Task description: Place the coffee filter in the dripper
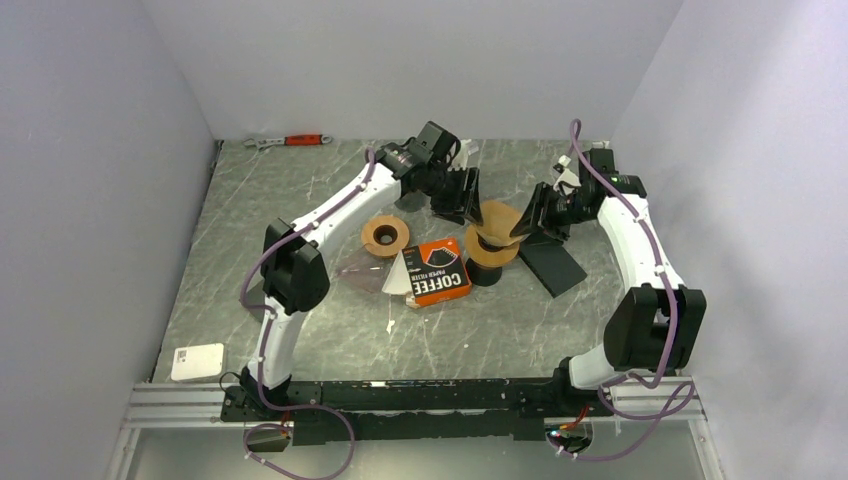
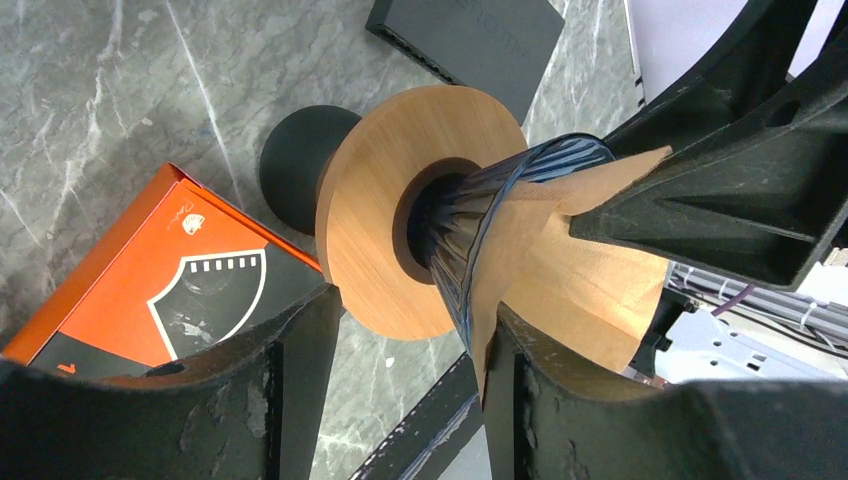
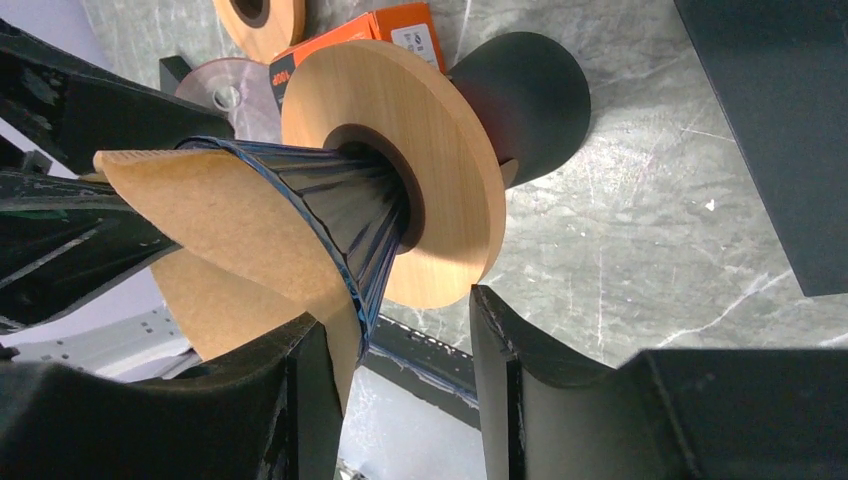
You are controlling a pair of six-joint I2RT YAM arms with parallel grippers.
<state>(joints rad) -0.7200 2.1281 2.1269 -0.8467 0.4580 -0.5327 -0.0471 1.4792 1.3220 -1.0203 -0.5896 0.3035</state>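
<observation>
The dripper, a dark ribbed glass cone [image 2: 470,215] in a round wooden collar [image 1: 490,250], stands on a black base [image 2: 300,150] at the table's middle. The brown paper coffee filter [image 1: 497,217] sits in the cone, its top sticking out above the rim. It also shows in the left wrist view [image 2: 590,285] and the right wrist view [image 3: 220,210]. My left gripper [image 1: 462,195] is open at the filter's left edge, and one finger [image 2: 525,400] touches the paper. My right gripper [image 1: 535,215] is open at the filter's right edge, with one finger [image 3: 300,400] against the paper.
An orange coffee box [image 1: 437,272] lies to the left of the dripper. A white filter [image 1: 400,275], a clear glass cone [image 1: 362,270] and a second wooden ring [image 1: 385,235] lie to its left. A black pad [image 1: 552,265] lies right. A wrench [image 1: 290,141] is at the back, a white box [image 1: 197,361] front left.
</observation>
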